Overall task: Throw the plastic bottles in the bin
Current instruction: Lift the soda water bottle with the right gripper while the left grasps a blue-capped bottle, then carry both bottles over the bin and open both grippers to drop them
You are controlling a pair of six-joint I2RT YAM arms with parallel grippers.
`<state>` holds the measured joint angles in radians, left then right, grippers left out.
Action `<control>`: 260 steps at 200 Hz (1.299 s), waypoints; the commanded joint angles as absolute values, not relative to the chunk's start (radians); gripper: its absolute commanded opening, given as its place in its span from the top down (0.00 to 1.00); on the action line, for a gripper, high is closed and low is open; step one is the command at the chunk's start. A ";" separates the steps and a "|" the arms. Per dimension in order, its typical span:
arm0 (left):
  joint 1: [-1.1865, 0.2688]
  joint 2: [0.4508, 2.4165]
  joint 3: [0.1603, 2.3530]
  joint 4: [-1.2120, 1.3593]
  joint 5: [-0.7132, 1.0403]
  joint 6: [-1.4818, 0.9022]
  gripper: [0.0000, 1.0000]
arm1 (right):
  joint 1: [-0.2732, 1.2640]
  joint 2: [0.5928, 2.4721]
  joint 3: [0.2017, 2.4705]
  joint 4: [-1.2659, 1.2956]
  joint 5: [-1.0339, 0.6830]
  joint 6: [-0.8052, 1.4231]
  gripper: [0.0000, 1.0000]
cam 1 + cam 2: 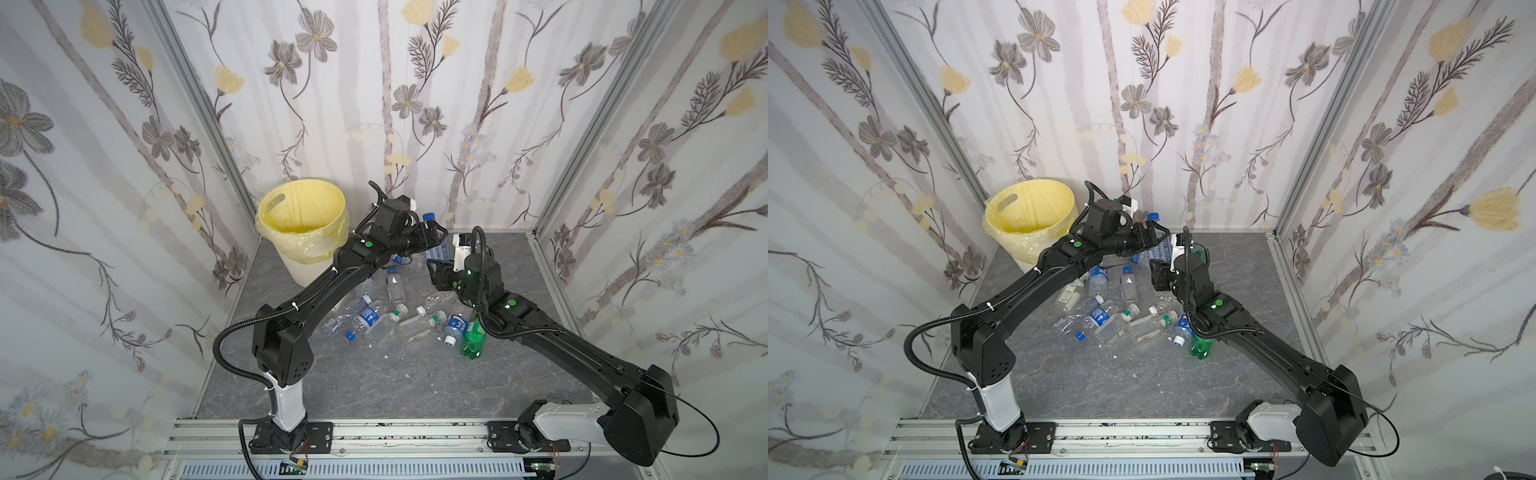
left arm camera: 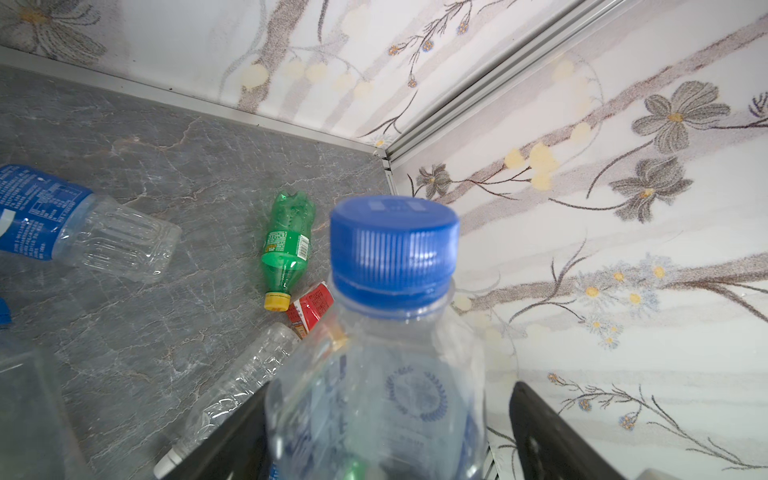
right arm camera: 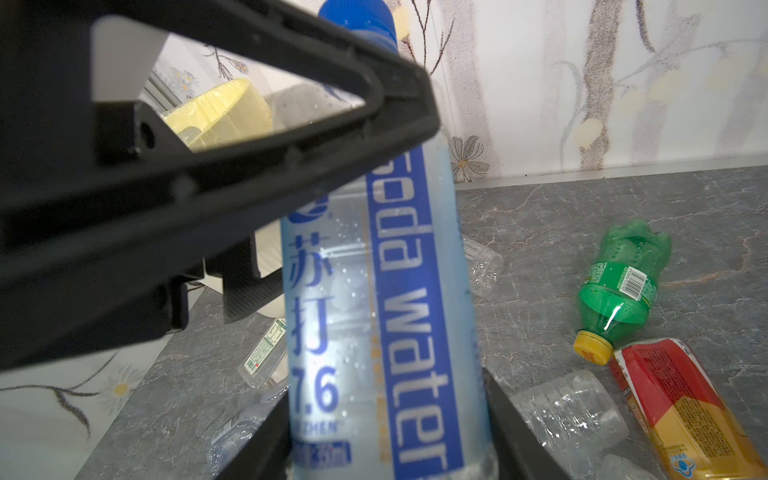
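- I am gripping the soda water bottle [image 3: 386, 291] low on its body with my right jaws. They are narrow and pressing on both sides. Holding it by the base is leaving the upper half free.
- My left jaws are standing wide around that upper half, just under the blue cap [image 2: 395, 249]. One finger [image 2: 237, 436] seems to be touching the plastic and the other [image 2: 548, 436] is showing a gap, so they are not yet clamping.
- The bottle is hanging cap-up and slightly tilted between both sets of jaws, above the worktop [image 1: 374, 382].
- I am reading this as a hand-over. The bin [image 1: 297, 272] is sitting behind my left jaws, on the side away from my right jaws, so the left arm has the shorter way.
- The other plastic bottles [image 1: 386, 320] are lying below both jaws. A green bottle [image 3: 619, 282] and a red-orange labelled bottle [image 3: 681, 407] are lying beyond the right jaws.
- The bottle's plastic is looking thin and beaded with droplets, so my right jaws should let go only once the left ones are clamping.
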<state>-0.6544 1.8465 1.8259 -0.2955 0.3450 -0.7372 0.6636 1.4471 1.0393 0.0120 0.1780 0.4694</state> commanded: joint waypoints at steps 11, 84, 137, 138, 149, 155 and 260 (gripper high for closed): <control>-0.654 1.851 1.840 -0.259 0.354 -0.744 0.20 | 0.664 1.454 1.055 0.073 0.175 0.469 0.51; -0.652 1.855 1.848 -0.256 0.360 -0.726 0.44 | 0.665 1.485 1.090 0.076 0.156 0.472 0.44; -0.617 1.847 1.850 -0.259 0.353 -0.694 0.49 | 0.664 1.473 1.097 0.063 0.142 0.462 0.30; -0.615 1.846 1.850 -0.259 0.353 -0.694 0.49 | 0.664 1.473 1.097 0.063 0.143 0.461 0.29; -0.603 1.841 1.850 -0.261 0.347 -0.685 0.50 | 0.664 1.467 1.097 0.060 0.144 0.454 0.25; -0.597 1.837 1.850 -0.262 0.340 -0.675 0.50 | 0.665 1.465 1.097 0.060 0.146 0.449 0.23; -0.530 1.773 1.969 -0.463 0.078 -0.443 0.54 | 0.665 1.448 1.116 0.117 0.084 0.369 0.00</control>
